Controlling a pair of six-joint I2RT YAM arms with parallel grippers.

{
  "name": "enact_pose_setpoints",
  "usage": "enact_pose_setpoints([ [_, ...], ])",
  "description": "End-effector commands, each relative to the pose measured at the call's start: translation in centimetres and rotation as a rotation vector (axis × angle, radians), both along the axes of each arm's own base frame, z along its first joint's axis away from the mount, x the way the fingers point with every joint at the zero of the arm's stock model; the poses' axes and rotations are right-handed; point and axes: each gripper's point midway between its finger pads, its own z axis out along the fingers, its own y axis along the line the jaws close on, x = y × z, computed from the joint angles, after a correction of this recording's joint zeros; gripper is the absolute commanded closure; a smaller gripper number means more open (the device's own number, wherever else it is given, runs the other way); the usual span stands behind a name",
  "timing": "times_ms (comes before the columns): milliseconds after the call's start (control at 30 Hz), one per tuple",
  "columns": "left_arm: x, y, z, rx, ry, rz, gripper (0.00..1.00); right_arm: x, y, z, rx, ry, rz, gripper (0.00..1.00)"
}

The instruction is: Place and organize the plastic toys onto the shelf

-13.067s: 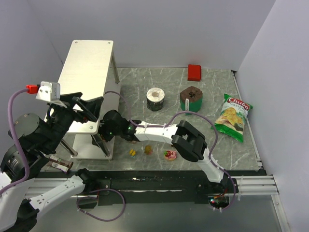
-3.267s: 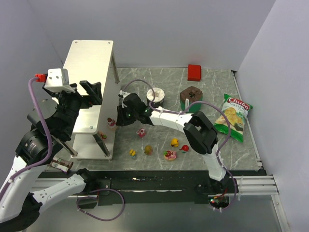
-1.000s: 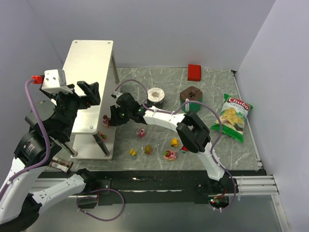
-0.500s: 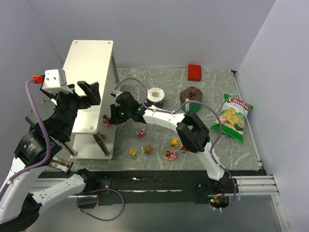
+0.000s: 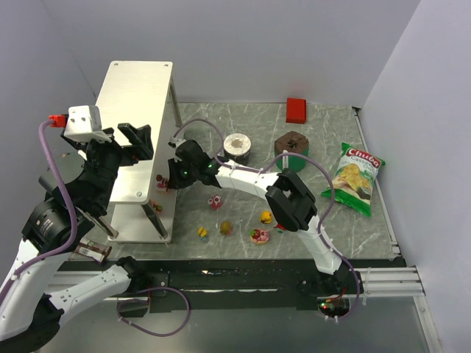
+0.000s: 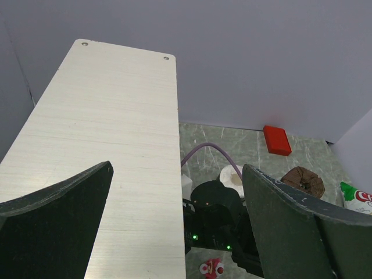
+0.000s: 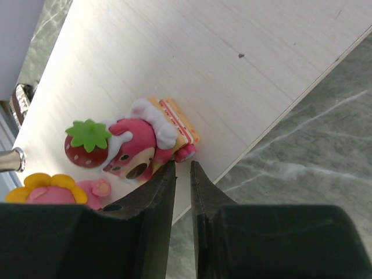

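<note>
Marble, grey-green and veined, covers the table (image 5: 324, 140) on which everything stands. The shelf (image 5: 136, 95), white-silver metal in two tiers, stands at the table's left side.

The left gripper (image 6: 177, 167) hangs above the near part of the shelf's top, jaws spread wide with nothing between them. The right arm stretches across the table to the shelf's right flank. The right gripper (image 7: 182, 165) sits at the edge of the lower tier, its jaws drawn almost together with a thin gap showing, and it grips nothing.

The green chip bag (image 5: 355, 179) lies near the table's right edge. Left of it stand a brown-topped green cup (image 5: 291, 151) and a white cup (image 5: 237, 150), with a red block (image 5: 296, 109) behind them by the back wall.

Smallest are the plastic toys. A pink strawberry figurine (image 7: 142, 142) lies on the lower tier close to the board's edge, its foot just ahead of the right gripper's tips; whether they touch I cannot tell. A pink flower-petalled toy (image 7: 52, 189) rests beside it on the same board.

Six more sit on the marble right of the shelf, toward the near edge: a pink-red toy (image 5: 215, 201), a small yellow toy (image 5: 202, 232), a yellow-orange toy (image 5: 227, 228), a round yellow toy (image 5: 266, 217), a pink cake-like toy (image 5: 258, 235) and a red toy (image 5: 280, 225).
</note>
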Motion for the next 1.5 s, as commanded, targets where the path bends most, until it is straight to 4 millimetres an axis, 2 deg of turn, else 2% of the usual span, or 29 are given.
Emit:
enact_pose_setpoints([
  [0, 0.2, 0.2, 0.5, -0.009, -0.013, 0.014, 0.01, 1.5, 0.1, 0.5, -0.011, -0.023, -0.042, 0.77],
  [33, 0.2, 0.1, 0.4, -0.008, -0.012, 0.012, 0.01, 1.4, -0.2, 0.1, -0.017, -0.019, -0.045, 0.77],
  [100, 0.2, 0.1, 0.5, -0.011, -0.013, 0.012, 0.01, 1.4, -0.2, 0.8, 0.006, -0.034, -0.043, 0.76],
  [367, 0.2, 0.0, 0.3, -0.013, -0.013, 0.009, 0.03, 0.2, -1.6, 1.3, 0.005, -0.04, -0.047, 0.75],
  [500, 0.2, 0.0, 0.4, -0.016, -0.014, 0.007, 0.03, 0.3, -2.4, 1.6, -0.002, -0.049, -0.072, 0.73],
  [600, 0.2, -0.1, 0.4, -0.014, -0.014, 0.004, 0.04, 1.0, -3.2, 1.9, -0.039, -0.056, -0.12, 0.65],
  [633, 0.3, -0.1, 0.3, -0.014, -0.012, 0.004, 0.04, 1.0, -3.4, 2.5, -0.04, -0.062, -0.128, 0.59],
  [767, 0.3, -0.2, 0.4, -0.015, -0.015, -0.002, 0.03, 1.5, -4.7, 4.0, -0.051, -0.104, -0.186, 0.47],
  [867, 0.2, -0.4, 0.5, -0.018, -0.019, -0.01, 0.03, 1.7, -6.6, 4.9, -0.085, -0.124, -0.242, 0.42],
  [900, 0.2, -0.5, 0.5, -0.017, -0.019, -0.016, 0.04, 1.9, -7.8, 4.5, -0.124, -0.129, -0.279, 0.41],
  [967, 0.3, -0.7, 0.5, -0.017, -0.018, -0.027, 0.04, 2.1, -9.3, 5.5, -0.15, -0.143, -0.325, 0.35],
  [1000, 0.3, -1.0, 0.5, -0.016, -0.017, -0.039, 0.03, 2.2, -10.8, 5.8, -0.188, -0.151, -0.361, 0.31],
  [1100, 0.4, -1.7, 0.4, -0.012, -0.012, -0.07, 0.03, 2.3, -13.2, 5.7, -0.259, -0.14, -0.423, 0.23],
  [1233, 0.5, -3.4, 0.5, 0.003, -0.002, -0.152, 0.04, 0.6, -16.4, 3.4, -0.391, -0.025, -0.457, 0.21],
  [1467, 1.0, -4.9, 0.1, 0.008, 0.011, -0.202, 0.04, -2.8, -17.7, 0.7, -0.438, 0.132, -0.446, 0.21],
])
